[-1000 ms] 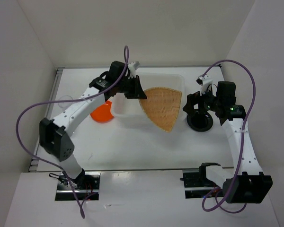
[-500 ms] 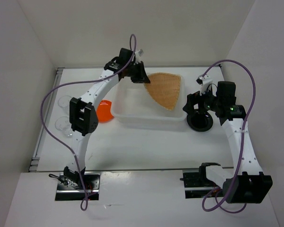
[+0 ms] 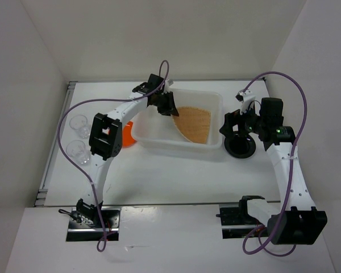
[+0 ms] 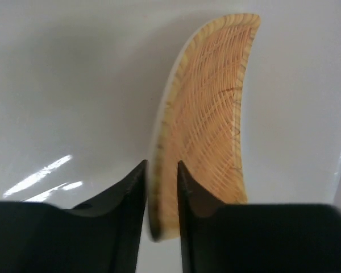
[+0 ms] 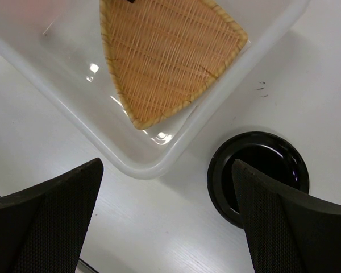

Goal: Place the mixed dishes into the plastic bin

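The bin (image 3: 170,144) sits mid-bench (image 3: 159,176), toward the far edge, with the woven plate (image 3: 194,122) inside it toward its right end. A round plate (image 3: 241,147) lies just right of the bin's near right corner, and a second round plate (image 3: 127,135) lies just beside its left end. By the left edge, the far cup (image 3: 78,122) stands behind the near cup (image 3: 77,151).

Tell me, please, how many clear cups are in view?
2. The far clear cup and the near clear cup both stand on the table near its left edge. None seems hidden.

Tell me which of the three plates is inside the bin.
The tan woven plate, being released by the left tool; the black plate and orange plate lie outside the bin.
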Robot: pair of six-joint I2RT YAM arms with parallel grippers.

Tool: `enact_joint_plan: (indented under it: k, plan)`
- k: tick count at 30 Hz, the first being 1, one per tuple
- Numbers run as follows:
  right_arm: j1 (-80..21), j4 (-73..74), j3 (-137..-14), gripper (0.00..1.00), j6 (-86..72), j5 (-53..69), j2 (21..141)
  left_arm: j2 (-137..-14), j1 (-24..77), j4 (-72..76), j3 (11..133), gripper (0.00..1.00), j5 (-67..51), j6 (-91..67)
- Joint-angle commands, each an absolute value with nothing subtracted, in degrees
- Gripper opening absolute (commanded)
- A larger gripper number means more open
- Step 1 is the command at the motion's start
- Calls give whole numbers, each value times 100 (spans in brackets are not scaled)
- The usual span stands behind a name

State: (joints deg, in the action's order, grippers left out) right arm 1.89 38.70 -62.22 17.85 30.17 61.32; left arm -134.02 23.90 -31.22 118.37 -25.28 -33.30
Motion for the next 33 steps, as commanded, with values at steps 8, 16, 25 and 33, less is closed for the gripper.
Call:
enact_joint_plan:
  k: [8, 16, 25, 33]
  plan:
    - [176, 3604, -6179, 98, 1784, 3067, 6179, -13447, 2329, -2873, 11953, 90, -2559, -3217]
    - [176, 3551, -6179, 98, 1662, 2927, 6179, -12236, 2381, -3294, 11830, 100, -1539, -2971]
    - [412, 2883, -5792, 98, 792, 740, 6862, -9820, 2820, -2672, 9354, 100, -362, -3208]
    - [1142, 3673, -6573, 82, 914, 668, 9683, -8157, 3428, -3180, 8192, 100, 861, -3191]
